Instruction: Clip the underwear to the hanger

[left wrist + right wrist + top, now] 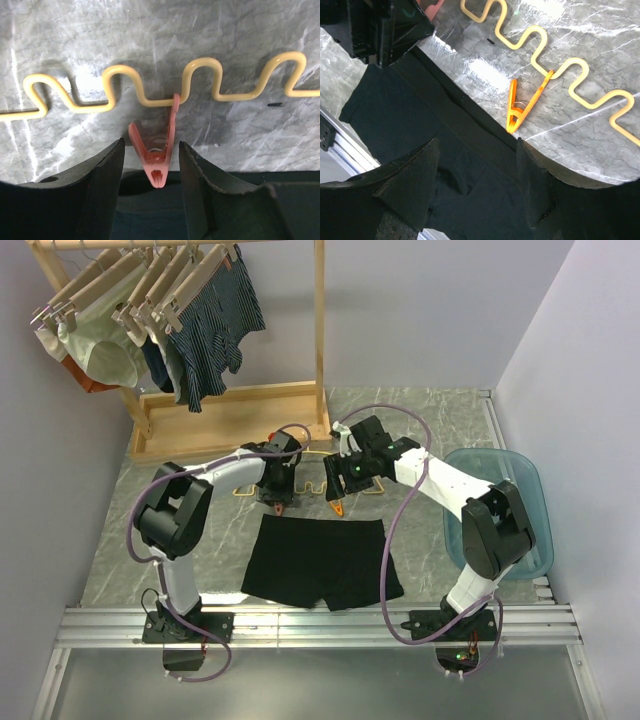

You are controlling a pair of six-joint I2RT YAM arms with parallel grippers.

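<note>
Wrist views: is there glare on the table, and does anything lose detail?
Left wrist view: strong glare on the table behind the hanger, the red clip is sharp. Right wrist view: one bright patch on the table; the underwear is nearly featureless black.

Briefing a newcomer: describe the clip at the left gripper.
On the marble table, a yellow hanger lies beyond the black underwear. It carries two clips; this clip sits between the left gripper's fingers. It is pinkish red, its neighbour orange.

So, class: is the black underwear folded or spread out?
Spread. The underwear lies flat on the table at full width, with both short legs showing and no part doubled over.
</note>
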